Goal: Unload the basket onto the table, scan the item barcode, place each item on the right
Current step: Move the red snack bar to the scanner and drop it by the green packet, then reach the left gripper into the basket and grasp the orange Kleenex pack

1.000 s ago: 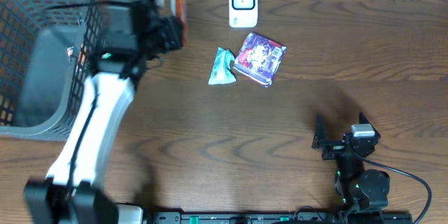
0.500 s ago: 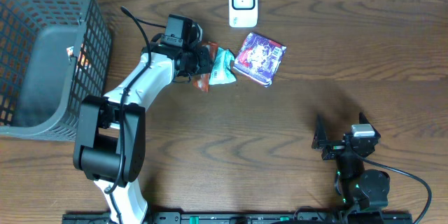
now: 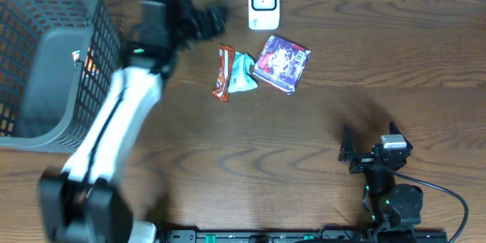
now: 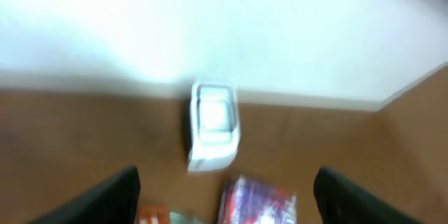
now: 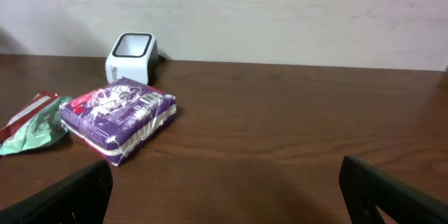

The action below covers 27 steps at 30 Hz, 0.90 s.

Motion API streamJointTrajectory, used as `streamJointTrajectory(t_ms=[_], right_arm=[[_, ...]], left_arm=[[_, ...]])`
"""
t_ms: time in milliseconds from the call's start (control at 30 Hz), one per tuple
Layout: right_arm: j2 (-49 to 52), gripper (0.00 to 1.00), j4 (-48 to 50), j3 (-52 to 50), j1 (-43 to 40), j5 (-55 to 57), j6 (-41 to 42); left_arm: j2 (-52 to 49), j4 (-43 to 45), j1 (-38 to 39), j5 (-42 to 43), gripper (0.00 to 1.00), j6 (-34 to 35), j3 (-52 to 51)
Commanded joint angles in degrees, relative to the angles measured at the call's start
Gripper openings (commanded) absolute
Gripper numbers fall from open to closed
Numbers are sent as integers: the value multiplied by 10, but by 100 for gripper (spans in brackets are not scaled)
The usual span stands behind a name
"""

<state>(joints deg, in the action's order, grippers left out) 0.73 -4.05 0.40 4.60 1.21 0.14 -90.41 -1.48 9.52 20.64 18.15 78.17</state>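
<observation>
Scan prob. not done: left claw (image 3: 213,19), apart & empty, hovers beside white box-shaped scanner (image 3: 263,4), red foil snack wrapper (image 3: 221,82) flat on dark wooden worktop (image 3: 380,53) near it; right claw (image 3: 349,150) apart, idle.

The place looked like a mock shop checkout set up in a plain test room. A small white barcode scanner (image 3: 263,3) stood at the far edge of a dark wood-grain bench (image 3: 304,144). A grey mesh shopping basket (image 3: 102,38) (the sort carried round a store) sat at one end. A purple packet (image 3: 282,62), a green packet (image 3: 243,74) and a red wrapper (image 3: 221,82) lay near the scanner. Behind ran a bare white wall (image 5: 280,14).
</observation>
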Motion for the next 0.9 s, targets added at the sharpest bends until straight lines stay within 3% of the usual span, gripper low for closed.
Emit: streamJointTrajectory(t_ms=[0,200,500,700,867], right_arm=[[-2,99,-2,-1,-1,0,-6],[-2,99,-2,-1,-1,-1,-6],[-2,99,-2,-1,-1,-1,-6],[-2,99,-2,-1,-1,-1,-6],[-2,99,-2,-1,-1,-1,-6]], left_arm=[[77,49,-46,-4,80,-3,21],[154,90,-167,-35,80,-3,21],[134,-10,-386,-55,75,-8,21],[81,-41,-446,-55,75,-9,21],[28,-43,-448,-55,75,-44,21]])
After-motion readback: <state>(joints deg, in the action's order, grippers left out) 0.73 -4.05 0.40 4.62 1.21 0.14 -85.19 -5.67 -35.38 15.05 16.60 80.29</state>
